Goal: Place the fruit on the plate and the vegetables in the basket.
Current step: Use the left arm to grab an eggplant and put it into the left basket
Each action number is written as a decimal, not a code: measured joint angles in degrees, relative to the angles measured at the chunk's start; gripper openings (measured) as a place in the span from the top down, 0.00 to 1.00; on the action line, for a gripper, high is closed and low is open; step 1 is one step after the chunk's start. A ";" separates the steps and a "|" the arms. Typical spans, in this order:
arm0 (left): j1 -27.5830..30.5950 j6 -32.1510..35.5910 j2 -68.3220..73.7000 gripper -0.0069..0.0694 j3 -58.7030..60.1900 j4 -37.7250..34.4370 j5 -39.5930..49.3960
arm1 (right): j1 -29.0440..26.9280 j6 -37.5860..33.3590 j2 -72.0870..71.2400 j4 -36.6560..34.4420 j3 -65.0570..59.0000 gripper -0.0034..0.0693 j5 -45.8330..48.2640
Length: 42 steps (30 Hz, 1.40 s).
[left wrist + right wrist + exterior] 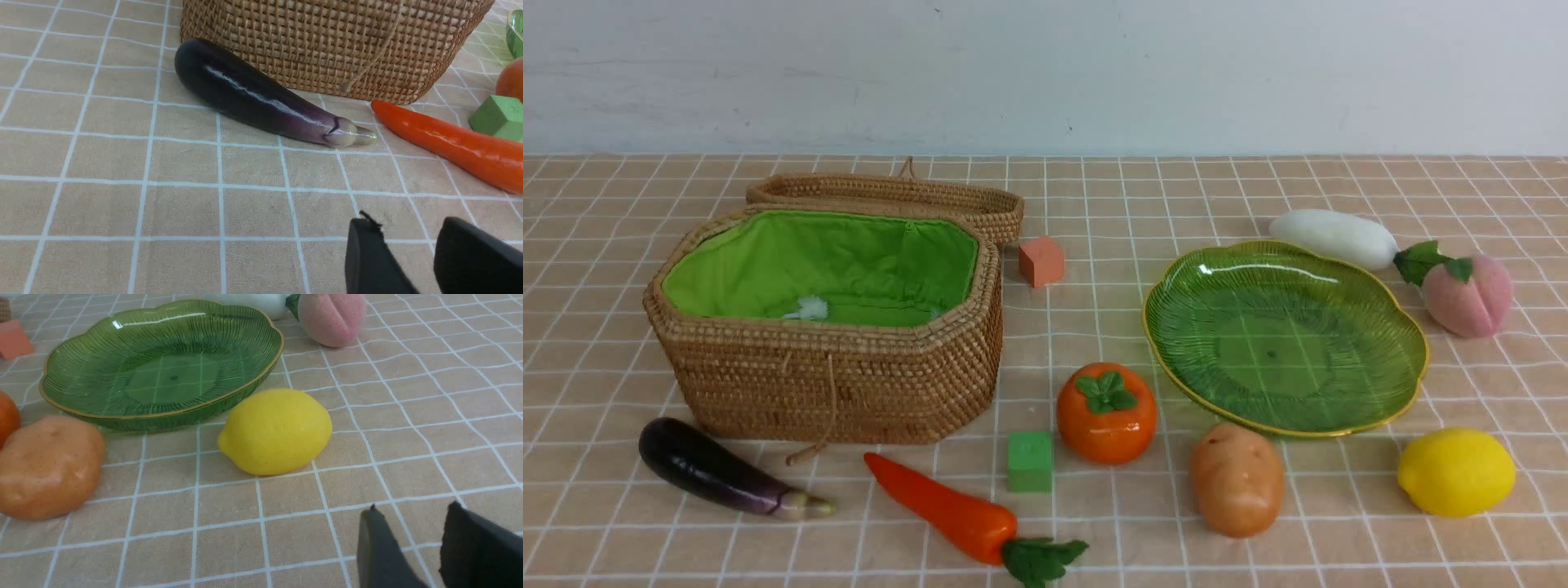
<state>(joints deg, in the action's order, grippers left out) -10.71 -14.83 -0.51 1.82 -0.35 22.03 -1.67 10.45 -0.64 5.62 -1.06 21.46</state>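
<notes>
Progress: nothing sorted yet. The plate (1282, 343) is bare and no vegetable shows in the basket (833, 384), so all seven pieces are left to move.
Basket: far left on the surface (1143, 523), lid folded back behind it, green lining exposed.
Plate: right of centre, flat on the surface.
Fruit: the persimmon (1107, 416) is near the plate's left edge, the lemon (1456, 472) at near right, and the peach (1470, 298) at far right just beside the radish leaves.
Eggplant (715, 472): in front of the basket, long axis running far-left to near-right, stem end pointing right.
Carrot (947, 510): same slant, tip aimed at the basket, leaves at the near-right end.
Radish (1335, 237): behind the plate, lying left to right with its leaves to the right.
Potato (1237, 479): just in front of the plate, long axis roughly near to far.
Left gripper (408, 228): fingers apart, nothing between them, hanging over bare surface on the near side of the eggplant and carrot.
Right gripper (412, 514): fingers apart and empty, on the near side of the lemon.
Likely first picks: eggplant for the left arm, lemon for the right.
</notes>
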 joint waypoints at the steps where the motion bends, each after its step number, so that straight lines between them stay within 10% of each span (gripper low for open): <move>1: 0.00 0.00 0.00 0.60 0.00 0.00 0.00 | 0.00 0.00 0.00 0.00 0.00 0.62 0.00; 26: 0.00 0.00 0.00 0.60 0.00 -0.13 -1.14 | 0.00 0.00 0.00 0.00 0.00 0.62 0.00; 42: 0.00 -8.54 0.00 0.69 -0.53 -31.62 -24.92 | 0.00 0.00 0.00 0.00 0.00 0.62 0.00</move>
<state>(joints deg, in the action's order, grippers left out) -10.71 -23.36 -0.51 1.30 -31.97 -2.88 -1.67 10.45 -0.64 5.62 -1.06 21.46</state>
